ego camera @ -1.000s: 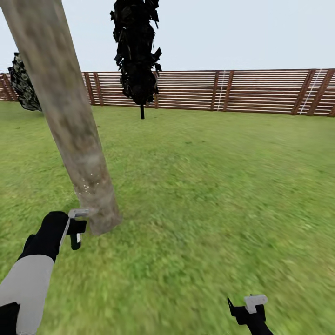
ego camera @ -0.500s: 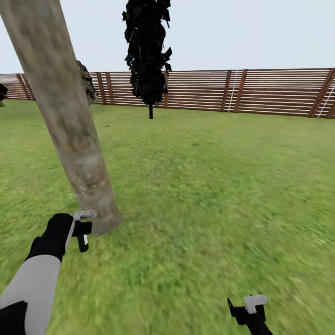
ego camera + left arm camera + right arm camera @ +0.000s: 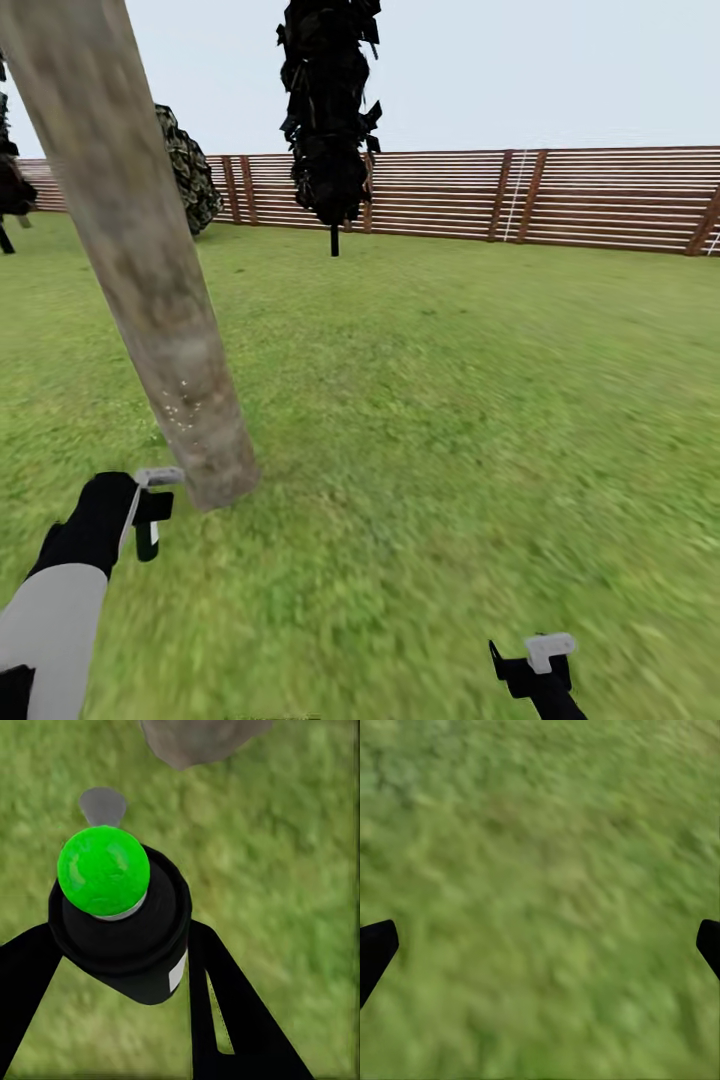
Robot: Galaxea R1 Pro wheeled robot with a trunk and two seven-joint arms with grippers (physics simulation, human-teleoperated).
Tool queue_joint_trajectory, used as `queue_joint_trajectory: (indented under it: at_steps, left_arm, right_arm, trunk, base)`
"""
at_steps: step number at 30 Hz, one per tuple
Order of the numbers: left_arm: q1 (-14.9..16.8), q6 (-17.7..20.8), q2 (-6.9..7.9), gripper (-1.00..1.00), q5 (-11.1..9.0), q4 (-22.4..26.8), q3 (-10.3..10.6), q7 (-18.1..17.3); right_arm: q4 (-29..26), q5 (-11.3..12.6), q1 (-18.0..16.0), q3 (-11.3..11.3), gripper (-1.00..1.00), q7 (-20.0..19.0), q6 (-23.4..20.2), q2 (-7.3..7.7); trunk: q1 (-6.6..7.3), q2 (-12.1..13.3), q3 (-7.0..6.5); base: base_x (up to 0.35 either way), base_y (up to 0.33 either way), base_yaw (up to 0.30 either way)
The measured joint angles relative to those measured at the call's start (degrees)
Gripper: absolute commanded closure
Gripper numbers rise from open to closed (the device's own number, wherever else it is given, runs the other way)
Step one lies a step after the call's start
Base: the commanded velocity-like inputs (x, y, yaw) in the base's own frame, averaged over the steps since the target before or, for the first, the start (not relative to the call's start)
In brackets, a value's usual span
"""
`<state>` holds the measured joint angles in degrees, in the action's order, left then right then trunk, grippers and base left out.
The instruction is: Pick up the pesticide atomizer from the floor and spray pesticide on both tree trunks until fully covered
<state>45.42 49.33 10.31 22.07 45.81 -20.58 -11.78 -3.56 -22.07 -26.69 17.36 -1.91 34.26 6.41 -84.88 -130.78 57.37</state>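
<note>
The pesticide atomizer [image 3: 120,922] sits clamped between the two fingers of my left gripper [image 3: 150,510], a dark bottle whose top shows bright green in the left wrist view, its long axis running roughly along my fingers and pointing down at the grass [image 3: 450,420]. Just beyond it, up and a little to my right, stands the base of the tree trunk [image 3: 150,270], a thick pale grey-brown column leaning across the head view, with a patch of small pale specks low on its bark. My left gripper is near the trunk's foot but not touching it, so I judge this arm is the one to aim. My right gripper [image 3: 530,665] hangs well apart over bare lawn, fingers spread and holding nothing. Farther off stand a dark narrow tree [image 3: 330,110] and the slatted fence [image 3: 560,195].
</note>
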Motion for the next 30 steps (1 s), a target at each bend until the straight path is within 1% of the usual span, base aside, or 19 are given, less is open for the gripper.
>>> queue_joint_trajectory:
  at_steps: [2,3,6,13,16,17,18,19,21,26,30]
  left_arm:
    - [0.0,-0.8,-1.2,1.0,0.0,0.0,0.0,0.1]
    - [0.0,-1.2,-1.43,1.0,0.4,0.0,0.1,0.1]
    - [0.0,-1.6,-1.61,1.0,0.6,0.0,0.2,0.1]
    - [0.0,-1.8,-1.52,1.0,0.9,-0.1,0.2,0.1]
    - [0.0,-1.8,-1.56,1.0,0.9,-0.1,0.2,0.2]
    - [0.0,-1.8,-1.55,1.0,0.9,-0.1,0.2,0.5]
    - [-0.1,-1.8,-1.64,1.0,1.1,0.0,0.0,3.9]
    - [-0.1,-1.7,-1.79,1.0,0.4,0.0,0.0,4.3]
    - [-0.1,-1.7,-2.29,1.0,0.4,0.0,-0.1,4.5]
    - [0.0,-1.6,-2.83,1.0,0.6,0.0,0.0,4.6]
    - [0.0,-1.6,-3.09,1.0,0.4,0.0,0.1,4.6]
  right_arm:
    - [0.0,0.0,0.0,0.0,-1.0,0.0,0.0,0.0]
    - [0.0,0.0,0.0,0.0,-1.0,0.0,0.0,0.0]
    - [0.0,0.0,0.0,0.0,-1.0,0.0,0.0,0.0]
    - [0.0,0.0,0.0,0.0,-1.0,0.0,0.0,0.01]
    - [0.0,0.0,0.0,0.0,-1.0,0.0,0.0,0.01]
    - [0.0,0.0,0.0,0.0,-1.0,0.0,0.0,0.01]
    - [0.0,0.0,0.0,-0.1,-1.0,0.0,0.0,0.0]
    - [0.0,0.0,0.0,-0.1,-1.0,0.0,0.0,-0.04]
    - [0.0,0.0,0.0,-0.1,-1.0,0.0,0.0,-0.07]
    - [0.0,0.0,0.0,-0.1,-1.0,0.0,0.0,-0.09]
    - [0.0,0.0,0.0,-0.1,-1.0,0.0,0.0,-0.02]
  trunk:
    - [0.0,0.0,0.0]
    - [0.0,0.0,0.0]
    - [0.02,0.0,0.0]
    - [0.02,0.0,0.0]
    - [0.01,0.0,0.0]
    - [0.01,0.0,0.0]
    - [0.0,0.0,0.0]
    - [0.0,0.0,0.0]
    - [0.0,0.0,0.0]
    - [0.02,0.0,0.0]
    - [0.02,0.0,0.0]
  base:
    - [0.012,-0.005,0.275]
    - [0.12,-0.075,0.271]
    - [0.199,-0.136,0.125]
    - [0.226,-0.187,0.008]
    - [0.105,-0.249,0.047]
    - [0.003,-0.275,0.269]
    - [0.002,-0.275,0.273]
    - [0.006,-0.275,0.276]
    - [0.037,-0.276,0.277]
    - [0.128,-0.269,0.269]
    - [0.174,-0.248,0.058]
